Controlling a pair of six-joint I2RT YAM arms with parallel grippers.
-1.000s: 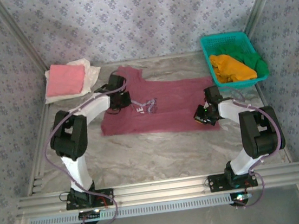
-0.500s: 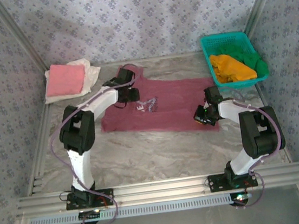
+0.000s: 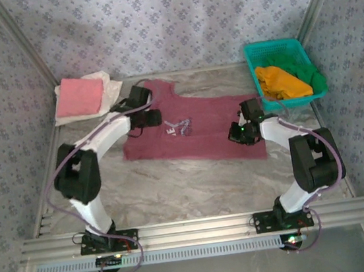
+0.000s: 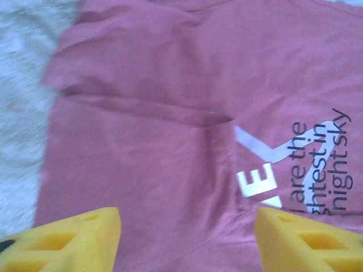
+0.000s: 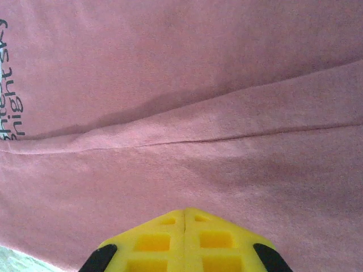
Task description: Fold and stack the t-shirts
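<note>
A maroon t-shirt with white print lies in the middle of the table, its near side folded over toward the middle. My left gripper hovers over its left part, near the print. In the left wrist view the left gripper is open, and between the yellow fingers there is only flat maroon t-shirt. My right gripper sits over the shirt's right part. The right wrist view shows the right gripper shut, tips together, just above the maroon cloth and a fold crease. A pink t-shirt lies folded on a cream one at the back left.
A teal mesh basket stands at the back right, holding an orange t-shirt and a green one. Metal frame rails run along the near edge and both sides. Bare marble table lies between the shirt and the arm bases.
The left gripper has opened and let go of the maroon shirt, and risen a little. The right gripper has shifted left and farther onto the shirt, still shut.
</note>
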